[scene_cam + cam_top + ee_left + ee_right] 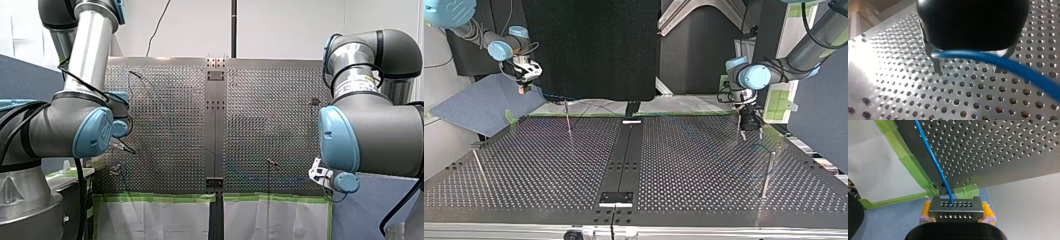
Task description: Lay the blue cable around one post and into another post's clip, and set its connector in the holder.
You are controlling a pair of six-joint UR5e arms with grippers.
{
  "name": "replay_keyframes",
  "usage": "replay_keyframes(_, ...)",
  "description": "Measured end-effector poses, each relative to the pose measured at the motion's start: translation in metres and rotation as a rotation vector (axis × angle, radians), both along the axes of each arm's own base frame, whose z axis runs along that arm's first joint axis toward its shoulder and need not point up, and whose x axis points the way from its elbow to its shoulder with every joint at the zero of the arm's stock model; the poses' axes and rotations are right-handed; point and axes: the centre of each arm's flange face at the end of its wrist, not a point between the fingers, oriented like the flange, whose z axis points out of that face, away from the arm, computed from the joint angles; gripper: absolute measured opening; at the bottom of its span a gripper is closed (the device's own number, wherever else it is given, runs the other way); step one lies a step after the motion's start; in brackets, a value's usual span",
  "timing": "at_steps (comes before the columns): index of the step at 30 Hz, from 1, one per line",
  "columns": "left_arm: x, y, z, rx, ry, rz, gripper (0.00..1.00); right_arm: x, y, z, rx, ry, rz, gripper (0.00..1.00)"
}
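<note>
Front view: arms flank the desk (pixel 165 125). Top view: right jaws hang off its far left corner, left jaws above its right side. Left wrist view: left jaws apart, blue cable (pixel 998 62) crossing ahead. Right wrist view: right jaws clamped on the connector (pixel 956 210), beside the desk corner.

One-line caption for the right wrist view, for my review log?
My right gripper clamps the metal connector; the blue cable runs from it over the green-taped corner of the perforated table.
</note>
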Motion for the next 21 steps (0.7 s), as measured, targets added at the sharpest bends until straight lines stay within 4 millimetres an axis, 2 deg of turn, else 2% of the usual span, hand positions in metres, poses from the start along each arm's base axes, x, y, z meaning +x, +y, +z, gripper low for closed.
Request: replay_keyframes(21,-0.004,0.013,0.016,-0.155,-0.220,-0.012,1.00,0.005,0.001,-0.001,-0.001,-0.002,0.007,0.00)
